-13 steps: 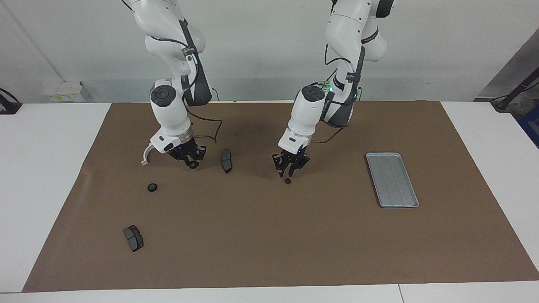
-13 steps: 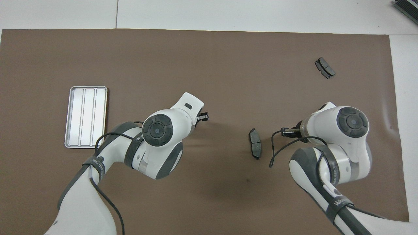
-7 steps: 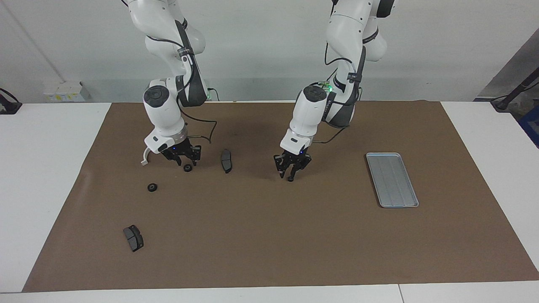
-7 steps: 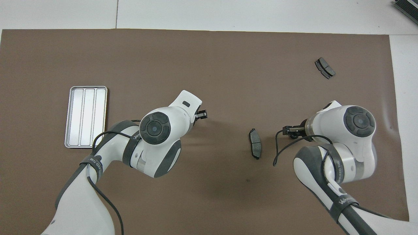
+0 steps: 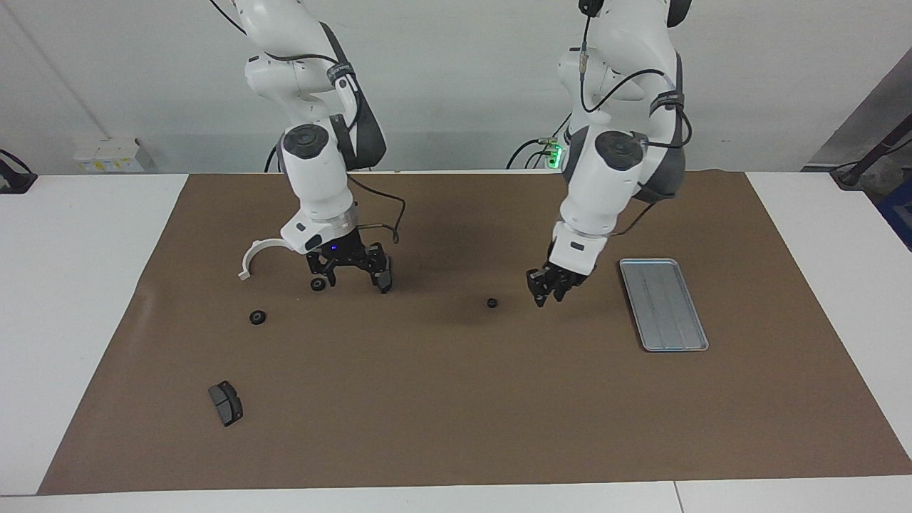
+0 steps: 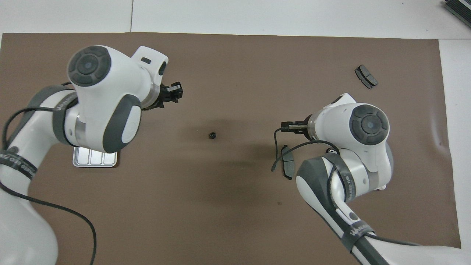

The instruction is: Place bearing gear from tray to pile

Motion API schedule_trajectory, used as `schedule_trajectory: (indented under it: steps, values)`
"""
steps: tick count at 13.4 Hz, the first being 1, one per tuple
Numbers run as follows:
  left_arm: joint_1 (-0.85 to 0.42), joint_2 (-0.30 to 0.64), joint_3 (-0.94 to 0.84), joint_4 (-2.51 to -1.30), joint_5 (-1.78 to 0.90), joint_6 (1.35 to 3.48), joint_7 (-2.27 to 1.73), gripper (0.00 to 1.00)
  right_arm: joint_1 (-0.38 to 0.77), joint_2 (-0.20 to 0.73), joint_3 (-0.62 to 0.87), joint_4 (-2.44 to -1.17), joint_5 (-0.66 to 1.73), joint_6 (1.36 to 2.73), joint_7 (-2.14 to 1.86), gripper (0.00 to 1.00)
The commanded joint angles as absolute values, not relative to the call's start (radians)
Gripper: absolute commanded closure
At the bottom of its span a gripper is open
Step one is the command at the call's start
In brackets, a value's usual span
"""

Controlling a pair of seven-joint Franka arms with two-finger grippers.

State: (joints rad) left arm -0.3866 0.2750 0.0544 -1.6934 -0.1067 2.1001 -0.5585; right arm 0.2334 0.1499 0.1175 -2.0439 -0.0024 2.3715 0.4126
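With the tray (image 5: 663, 304) at centre right bare and three small dark gears (image 5: 491, 303) lying loose on the desk's brown mat (image 5: 456, 399) mid-frame, the job looked nearly done; the right pincer (image 5: 349, 272) was spread, the left pincer's (image 5: 548, 288) grip unclear.

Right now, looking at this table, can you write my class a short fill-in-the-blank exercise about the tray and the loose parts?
1. The tray is ___.
2. The white half-ring bracket lies toward the ___ arm's end of the table.
3. The number of small black gears lying on the mat is ___.
Missing words: empty; right; three.
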Motion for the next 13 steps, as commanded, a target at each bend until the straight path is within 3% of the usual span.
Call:
schedule_trajectory:
  steps: [1,3,4,5,7,10,13]
  values:
    - [-0.244,0.224,0.044,-1.697,-0.11,1.972,-0.348,0.52,0.303,0.29,0.12,-1.829,0.006,2.303,0.52,0.06]
    - [-0.157,0.19,0.049,-1.698,-0.109,1.877,-0.166,0.33,0.36,0.345,0.118,-1.737,0.002,2.286,0.593,0.06]
    - [-0.115,0.167,0.052,-1.7,-0.107,1.835,-0.102,0.13,0.392,0.385,0.117,-1.683,-0.003,2.27,0.629,0.06]
    - [-0.089,0.135,0.052,-1.707,-0.094,1.798,-0.042,0.0,0.426,0.441,0.115,-1.608,-0.024,2.24,0.67,0.06]
    - [-0.081,0.079,0.054,-1.709,-0.017,1.749,0.001,0.0,0.474,0.564,0.117,-1.449,-0.119,2.168,0.777,0.06]
    - [-0.083,0.034,0.054,-1.688,-0.006,1.712,0.003,0.0,0.524,0.639,0.117,-1.381,-0.14,2.177,0.834,0.06]
    - [-0.09,0.069,0.048,-1.525,-0.003,1.539,0.006,0.0,0.552,0.689,0.118,-1.342,-0.164,2.215,0.865,0.08]
